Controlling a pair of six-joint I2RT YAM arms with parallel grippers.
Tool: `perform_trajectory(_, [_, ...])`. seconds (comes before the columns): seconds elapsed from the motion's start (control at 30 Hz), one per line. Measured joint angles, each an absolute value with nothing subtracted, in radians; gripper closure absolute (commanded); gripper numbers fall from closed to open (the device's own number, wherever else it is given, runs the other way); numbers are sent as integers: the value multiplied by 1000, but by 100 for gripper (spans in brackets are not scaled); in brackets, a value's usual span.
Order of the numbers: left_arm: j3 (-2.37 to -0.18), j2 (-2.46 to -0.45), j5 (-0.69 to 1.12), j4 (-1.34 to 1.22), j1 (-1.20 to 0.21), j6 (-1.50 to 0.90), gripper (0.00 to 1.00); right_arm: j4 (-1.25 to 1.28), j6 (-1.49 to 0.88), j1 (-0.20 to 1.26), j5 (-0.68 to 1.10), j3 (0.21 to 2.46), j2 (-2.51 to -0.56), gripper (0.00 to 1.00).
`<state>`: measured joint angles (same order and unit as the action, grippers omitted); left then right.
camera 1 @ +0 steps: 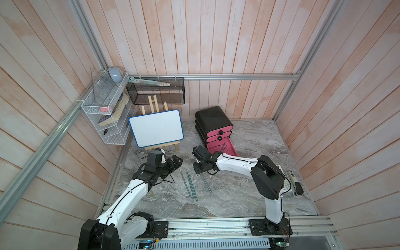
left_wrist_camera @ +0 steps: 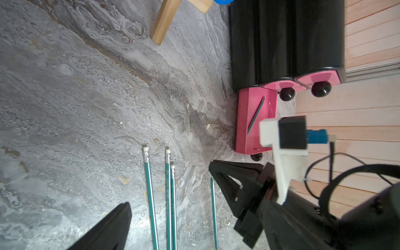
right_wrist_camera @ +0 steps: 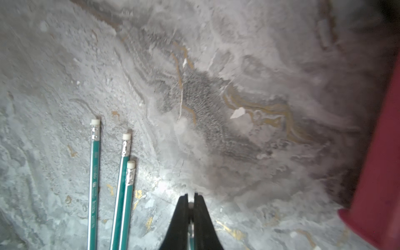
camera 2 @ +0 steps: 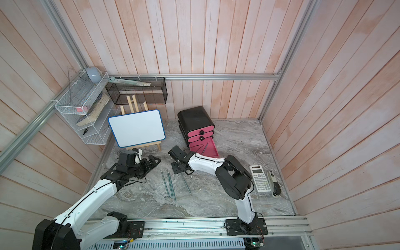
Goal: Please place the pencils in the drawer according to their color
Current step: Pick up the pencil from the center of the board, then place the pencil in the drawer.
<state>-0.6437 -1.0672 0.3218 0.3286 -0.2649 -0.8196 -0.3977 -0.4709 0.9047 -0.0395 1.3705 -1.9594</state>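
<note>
Right end effector [right_wrist_camera: 191, 198], lower centre, grips a teal pencil [camera 1: 207, 184]; a lift to the open pink drawer [camera 1: 230, 149] likely follows.

a blue-rimmed whiteboard [camera 1: 156, 128] leans on a wooden easel [camera 1: 152, 101] at the back of the grey marbled table [camera 1: 255, 138]. on the wall hang a white wire rack [camera 1: 95, 104] holding a book [camera 1: 115, 112], and a black mesh basket [camera 1: 155, 99]. a calculator [camera 2: 260, 178] lies just beside a stapler [camera 2: 273, 184].
</note>
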Motion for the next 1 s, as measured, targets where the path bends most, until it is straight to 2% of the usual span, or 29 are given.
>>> perform_trajectory(0.5, [-676,-1182,331,297,-399,-824,0,-286,-579,742,86,1261,-1802,100])
perform_trajectory(1.0, [-799,-1319,306,260,-525,-836,0,-117,-727,476,234,1146,-1734,100])
